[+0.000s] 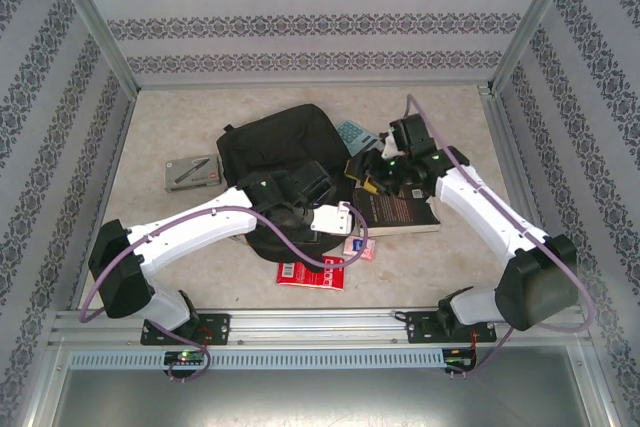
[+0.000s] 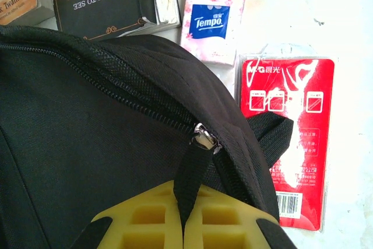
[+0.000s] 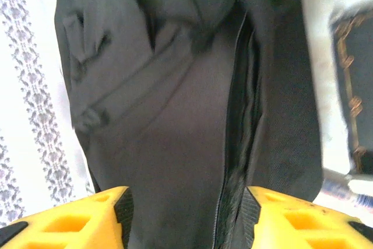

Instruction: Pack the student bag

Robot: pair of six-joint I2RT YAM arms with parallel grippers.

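The student bag (image 1: 272, 150), a big black backpack, lies in the middle of the table. My left gripper (image 1: 305, 209) is at the bag's near edge. In the left wrist view its yellow fingers (image 2: 145, 220) are shut on the black zipper pull strap (image 2: 192, 173), just below the metal slider (image 2: 204, 139). My right gripper (image 1: 362, 177) hovers over the bag's right side. It stands open (image 3: 186, 214), with the bag's fabric (image 3: 169, 115) and a partly open zipper line (image 3: 242, 115) between its pads, and it grips nothing.
A dark-covered book (image 1: 398, 209) lies right of the bag, with a Tempo tissue pack (image 2: 214, 18) and a red packet (image 2: 288, 138) near the bag's front. A grey box with a pen (image 1: 192, 173) sits at the left, a calculator (image 1: 353, 134) beside the bag's back right part.
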